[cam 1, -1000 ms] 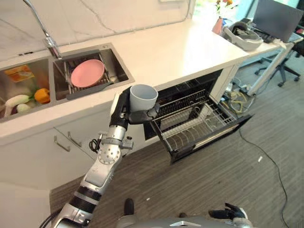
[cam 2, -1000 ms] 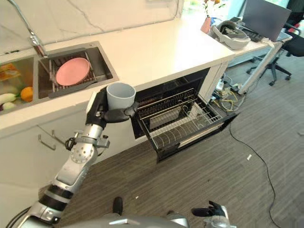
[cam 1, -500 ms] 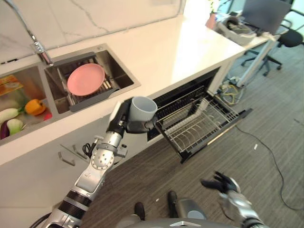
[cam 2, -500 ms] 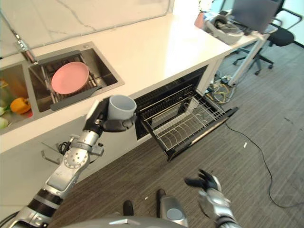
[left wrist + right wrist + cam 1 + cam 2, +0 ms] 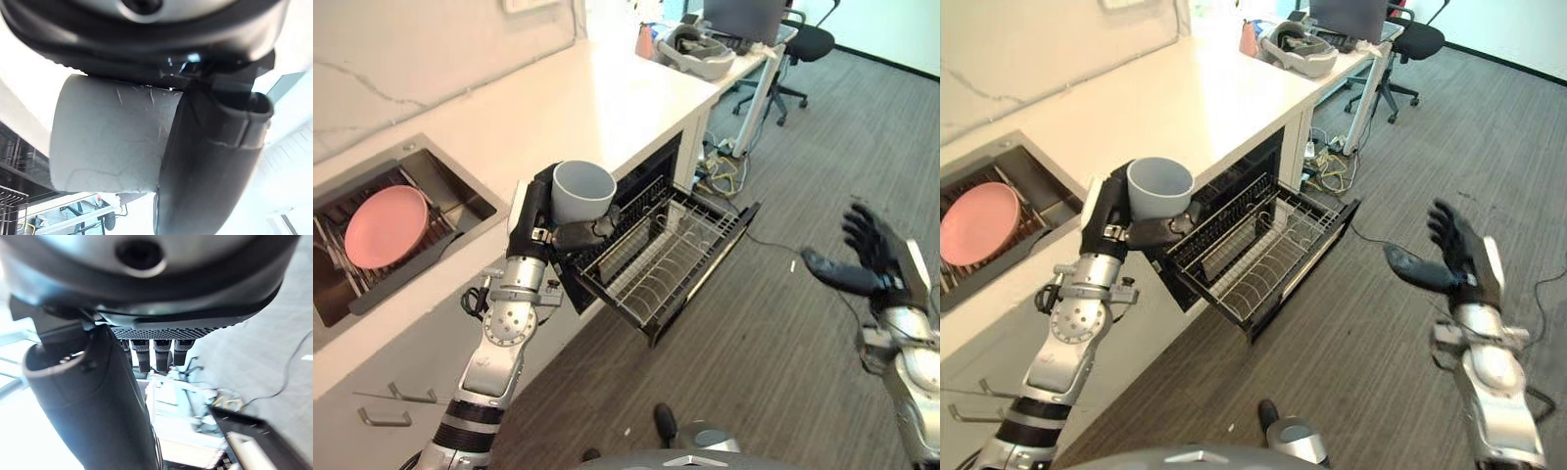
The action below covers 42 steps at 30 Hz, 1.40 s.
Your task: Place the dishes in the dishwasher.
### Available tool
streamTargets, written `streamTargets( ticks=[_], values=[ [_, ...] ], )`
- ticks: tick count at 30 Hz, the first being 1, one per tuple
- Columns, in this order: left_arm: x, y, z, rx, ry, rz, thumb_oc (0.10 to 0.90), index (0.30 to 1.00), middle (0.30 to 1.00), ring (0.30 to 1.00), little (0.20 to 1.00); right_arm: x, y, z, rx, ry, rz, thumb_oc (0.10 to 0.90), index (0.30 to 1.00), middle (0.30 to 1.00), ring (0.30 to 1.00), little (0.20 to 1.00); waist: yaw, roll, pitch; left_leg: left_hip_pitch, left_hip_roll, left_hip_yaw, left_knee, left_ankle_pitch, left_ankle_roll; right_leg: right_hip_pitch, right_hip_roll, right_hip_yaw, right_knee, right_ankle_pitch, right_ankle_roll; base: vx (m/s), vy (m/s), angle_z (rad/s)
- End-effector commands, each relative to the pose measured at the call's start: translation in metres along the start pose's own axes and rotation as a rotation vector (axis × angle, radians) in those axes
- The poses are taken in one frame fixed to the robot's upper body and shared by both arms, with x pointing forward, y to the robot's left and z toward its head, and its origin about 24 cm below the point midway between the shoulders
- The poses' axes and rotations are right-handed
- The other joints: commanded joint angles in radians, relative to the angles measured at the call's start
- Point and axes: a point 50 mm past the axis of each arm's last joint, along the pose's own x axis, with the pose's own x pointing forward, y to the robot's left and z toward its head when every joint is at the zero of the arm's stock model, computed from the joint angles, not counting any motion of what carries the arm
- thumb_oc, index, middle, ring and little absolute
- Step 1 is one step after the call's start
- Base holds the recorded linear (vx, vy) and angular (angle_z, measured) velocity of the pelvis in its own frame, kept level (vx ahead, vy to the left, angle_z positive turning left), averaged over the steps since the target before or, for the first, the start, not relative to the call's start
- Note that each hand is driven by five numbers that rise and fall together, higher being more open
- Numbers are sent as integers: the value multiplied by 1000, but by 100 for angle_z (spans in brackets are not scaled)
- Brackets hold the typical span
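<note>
Since a second earlier, your right hand rose at 3 o'clock, fingers spread. Your left hand gripped the grey cup above the open dishwasher rack; the pink plate remained in the sink at 9 o'clock.

Head stereo downward, shared dishwasher rack; wrist cameras close.

- A pale counter runs along the wall, with a sink sunk into it.
- A pink plate lies on a rack in the sink.
- A headset rests at the counter's far end from the sink, beside a small pink pot.
</note>
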Motion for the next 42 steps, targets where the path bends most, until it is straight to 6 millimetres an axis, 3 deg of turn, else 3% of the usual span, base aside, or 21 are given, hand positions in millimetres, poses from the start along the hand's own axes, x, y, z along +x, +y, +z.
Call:
streamTargets(
  ticks=[1, 2, 4, 6, 12, 18, 28, 36, 42],
  values=[
    [25, -5, 55, 56, -354, 0, 400, 300, 300, 300, 300, 15, 23, 37, 219, -282, -1, 800, 900, 900, 900, 900, 45, -46, -76, -43, 12, -15, 4, -17, -20, 51, -109, -47, 17, -131, 95, 40, -32, 5],
    [32, -15, 59, 59, -376, -26, 400, 300, 300, 300, 300, 19, 49, 44, 404, -329, 28, 800, 900, 900, 900, 900, 53, -39, -80, -38, 12, -17, 4, -18, -19, 56, -110, -54, 17, -134, 93, 36, -37, 7],
    [35, -18, 61, 60, -392, -27, 400, 300, 300, 300, 300, 20, 58, 50, 446, -354, 33, 800, 900, 900, 900, 900, 54, -39, -80, -36, 12, -19, 4, -19, -19, 60, -110, -54, 17, -136, 92, 14, -12, 2],
    [43, -27, 67, 61, -427, -21, 400, 300, 300, 300, 300, 21, 84, 59, 596, -372, 89, 800, 900, 900, 900, 900, 60, -34, -81, -30, 13, -19, 4, -18, -21, 67, -110, -58, 17, -137, 90, 15, -9, -2],
    [56, -50, 71, 128, -464, -51, 400, 300, 300, 300, 300, 19, 118, 78, 700, -408, 234, 800, 900, 900, 900, 900, 66, -28, -82, -23, 18, -22, 4, -14, -26, 76, -111, -69, 17, -141, 89, 3, -2, 1],
    [66, -60, 69, 221, -484, -58, 400, 300, 300, 300, 300, 19, 132, 91, 748, -438, 314, 800, 900, 900, 900, 900, 67, -28, -81, -14, 21, -22, 4, -17, -29, 85, -111, -74, 17, -142, 91, 0, 0, 0],
    [77, -51, 53, 381, -432, 23, 400, 300, 300, 300, 300, 8, 146, 117, 800, -514, 477, 800, 900, 900, 900, 900, 68, -30, -83, -3, 26, -19, 4, -18, -35, 92, -111, -78, 17, -143, 91, 0, 0, 0],
    [80, -49, 52, 463, -441, 30, 400, 300, 300, 300, 300, 7, 161, 107, 769, -432, 551, 800, 900, 900, 900, 900, 68, -32, -86, 0, 26, -16, 4, -19, -36, 90, -111, -79, 17, -139, 92, 0, 0, 0],
    [79, -66, 46, 535, -434, -43, 400, 300, 300, 300, 300, 8, 186, 102, 668, -342, 637, 800, 900, 900, 900, 900, 81, -38, -85, 2, 25, -21, 4, -17, -35, 96, -111, -83, 17, -141, 91, 0, 0, 0]
  ],
)
